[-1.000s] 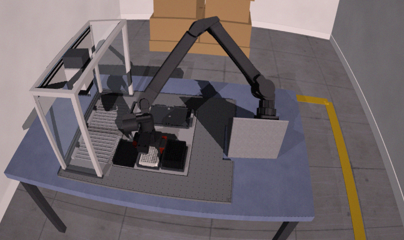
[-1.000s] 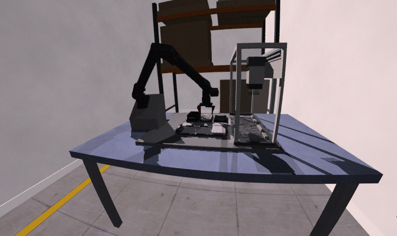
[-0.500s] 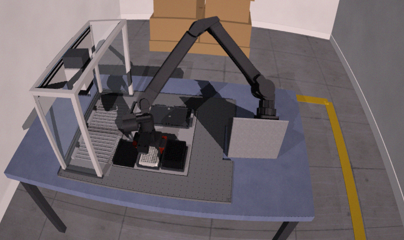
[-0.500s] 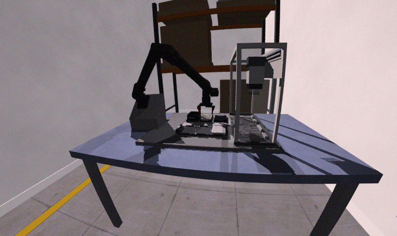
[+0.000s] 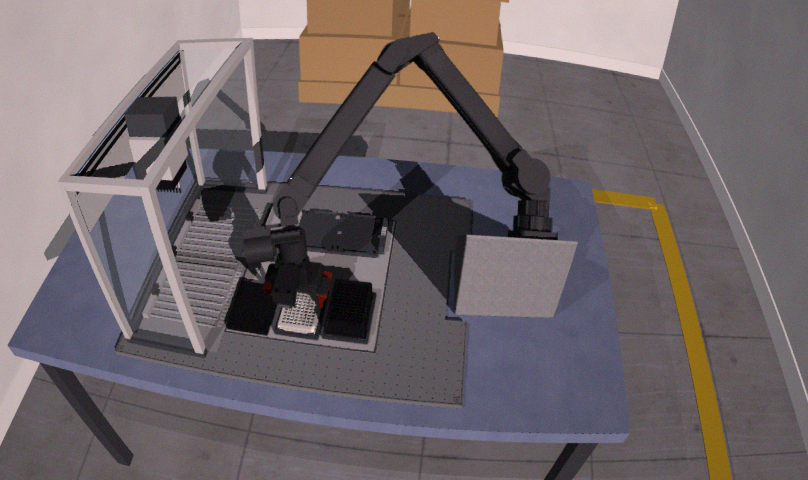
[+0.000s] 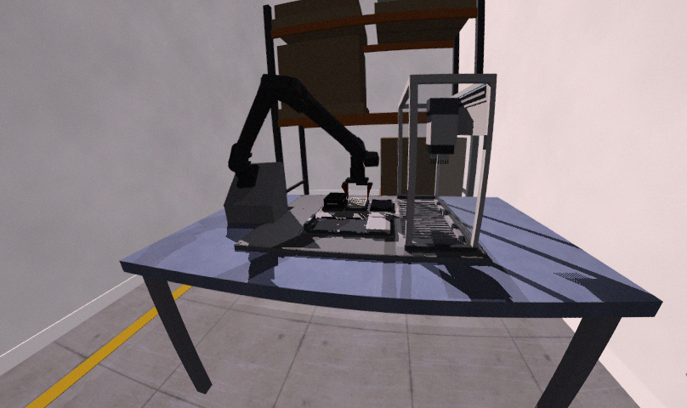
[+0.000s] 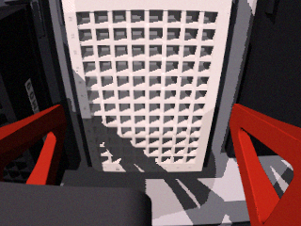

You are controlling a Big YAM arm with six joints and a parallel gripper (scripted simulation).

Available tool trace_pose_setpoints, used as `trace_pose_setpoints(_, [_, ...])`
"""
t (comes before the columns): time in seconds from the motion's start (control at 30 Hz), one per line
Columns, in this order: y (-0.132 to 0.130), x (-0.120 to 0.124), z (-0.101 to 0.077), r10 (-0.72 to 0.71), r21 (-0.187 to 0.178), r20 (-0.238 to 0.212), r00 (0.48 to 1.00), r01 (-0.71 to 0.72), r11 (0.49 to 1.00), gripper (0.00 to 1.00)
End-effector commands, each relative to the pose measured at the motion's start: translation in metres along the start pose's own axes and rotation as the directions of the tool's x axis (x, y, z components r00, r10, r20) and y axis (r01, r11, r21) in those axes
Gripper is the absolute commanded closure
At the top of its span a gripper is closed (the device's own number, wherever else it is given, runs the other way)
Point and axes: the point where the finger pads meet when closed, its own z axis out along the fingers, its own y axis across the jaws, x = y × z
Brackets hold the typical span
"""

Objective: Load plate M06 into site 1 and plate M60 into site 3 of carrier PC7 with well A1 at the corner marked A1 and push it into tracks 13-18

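Warehouse lab: shelving rack (image 6: 269, 76), instrument frame (image 6: 411, 126)

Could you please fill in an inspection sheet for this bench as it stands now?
Surface: blue table carrying a grey perforated board.
Job's things: white plate in the middle nest, between two black plates; carrier outside the rails, its sites bare.
Clutter: nothing seen.
Claw: claw open, hanging over the white plate, holding nothing.
Cables: nothing seen.
Surroundings: cardboard boxes, yellow floor line.
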Motion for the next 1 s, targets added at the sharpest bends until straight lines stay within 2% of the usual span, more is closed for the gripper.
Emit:
trace_pose_setpoints(0.0, [-0.024, -0.004, -0.014, 0.023, 0.048, 0.016, 1.000, -0.023, 0.999, 0.00])
trace_pose_setpoints(0.57, [-0.024, -0.004, -0.014, 0.023, 0.048, 0.016, 1.000, -0.023, 0.999, 0.00])
trace_pose_setpoints(0.67, [-0.016, 0.001, 0.004, 0.020, 0.020, 0.009, 1.000, -0.020, 1.000, 0.00])
trace_pose_setpoints(0.9, [-0.011, -0.002, -0.001, 0.005, 0.033, 0.009, 1.000, -0.005, 0.999, 0.00])
trace_pose_setpoints(0.97, [-0.003, -0.002, 0.011, -0.003, 0.011, 0.004, 1.000, 0.003, 1.000, 0.00])
